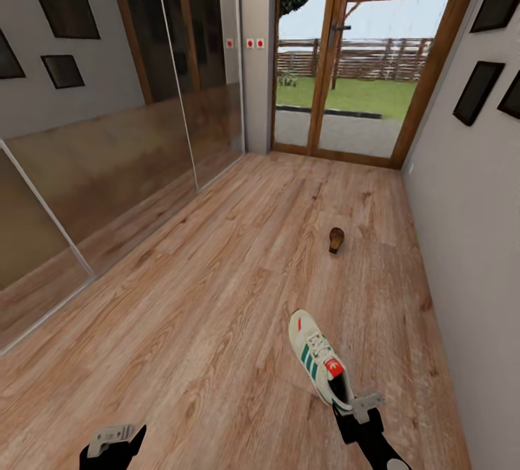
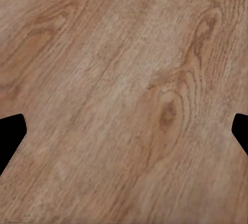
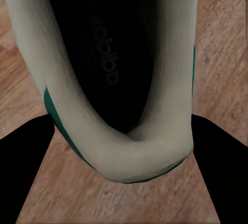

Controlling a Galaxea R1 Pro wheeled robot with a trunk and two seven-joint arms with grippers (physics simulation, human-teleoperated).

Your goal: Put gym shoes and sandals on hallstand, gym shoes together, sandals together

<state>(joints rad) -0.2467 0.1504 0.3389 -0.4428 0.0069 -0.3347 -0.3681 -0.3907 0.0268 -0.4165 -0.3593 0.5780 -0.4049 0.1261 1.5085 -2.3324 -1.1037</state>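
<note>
One white gym shoe (image 1: 318,358) with green stripes is seen toe-away against the corridor floor (image 1: 217,297), near the right. My right gripper (image 1: 352,411) is at its heel. In the right wrist view the black fingers (image 3: 31,162) press both sides of the white heel (image 3: 124,154), shut on it. I cannot tell whether the shoe is off the floor. A dark brown sandal (image 1: 336,239) rests farther ahead. Low at the left, my left gripper (image 1: 112,442) hangs open over bare planks (image 2: 124,79). The hallstand is out of view.
Glossy sliding wardrobe doors (image 1: 108,159) run along the left side. A plain wall (image 1: 469,239) with dark frames closes the right. A glazed wooden door (image 1: 361,94) to a garden ends the corridor.
</note>
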